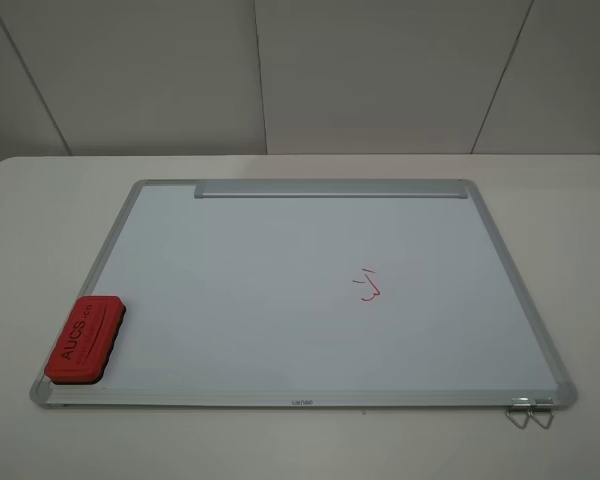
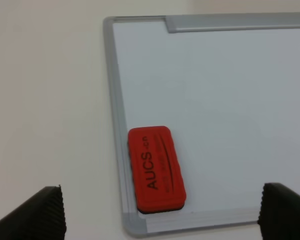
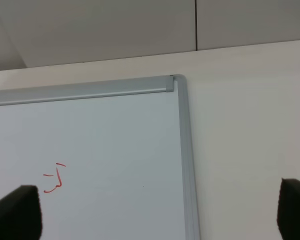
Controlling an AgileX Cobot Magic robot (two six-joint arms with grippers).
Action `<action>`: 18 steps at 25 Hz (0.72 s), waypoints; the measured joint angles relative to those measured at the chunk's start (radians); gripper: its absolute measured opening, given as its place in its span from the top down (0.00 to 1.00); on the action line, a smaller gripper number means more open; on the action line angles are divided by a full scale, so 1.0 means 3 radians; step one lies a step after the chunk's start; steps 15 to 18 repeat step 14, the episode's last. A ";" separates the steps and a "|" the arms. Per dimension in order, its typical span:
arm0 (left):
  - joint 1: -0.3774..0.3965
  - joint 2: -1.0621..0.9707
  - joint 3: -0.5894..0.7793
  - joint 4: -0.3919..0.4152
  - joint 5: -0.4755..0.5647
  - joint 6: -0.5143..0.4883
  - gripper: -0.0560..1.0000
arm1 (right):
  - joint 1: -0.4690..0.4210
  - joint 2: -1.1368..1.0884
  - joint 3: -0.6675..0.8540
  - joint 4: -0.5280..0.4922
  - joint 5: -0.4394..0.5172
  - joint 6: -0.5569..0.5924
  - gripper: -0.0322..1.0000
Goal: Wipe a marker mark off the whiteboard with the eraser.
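The red eraser (image 1: 86, 340) lay at the near left corner of the whiteboard (image 1: 260, 290), its long side running along the left frame rail and its dark felt base down on the board. The dark lettering "AUCS" faced up. In the left wrist view the eraser (image 2: 155, 169) sat between and beyond the two black fingertips (image 2: 37, 216) of the left hand (image 2: 160, 215), which stood wide apart and touched nothing.

The whiteboard rested flat on the pale surface (image 1: 40, 200), with its silver tray strip (image 1: 330, 188) along the far edge. Right of the board's middle was the marker mark (image 1: 368, 287), a small red scribble, well apart from the eraser. At the near right corner, metal clips (image 1: 530, 410) hung off the frame.

The right wrist view showed the same red mark (image 3: 55, 179) near one fingertip (image 3: 17, 212) of the right hand (image 3: 160, 215), the board's far right corner, and bare surface beyond the frame. That hand's fingertips were also spread wide, holding nothing.
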 joint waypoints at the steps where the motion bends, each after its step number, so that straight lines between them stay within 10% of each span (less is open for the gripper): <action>1: 0.0068 0.0000 0.0000 0.0000 0.0000 0.0016 0.21 | 0.0000 0.0000 0.0000 0.0000 0.0000 0.0000 0.16; 18: 0.0254 -0.0004 0.0000 0.0000 0.0000 0.0034 0.21 | 0.0000 0.0000 0.0000 0.0000 0.0000 0.0000 0.16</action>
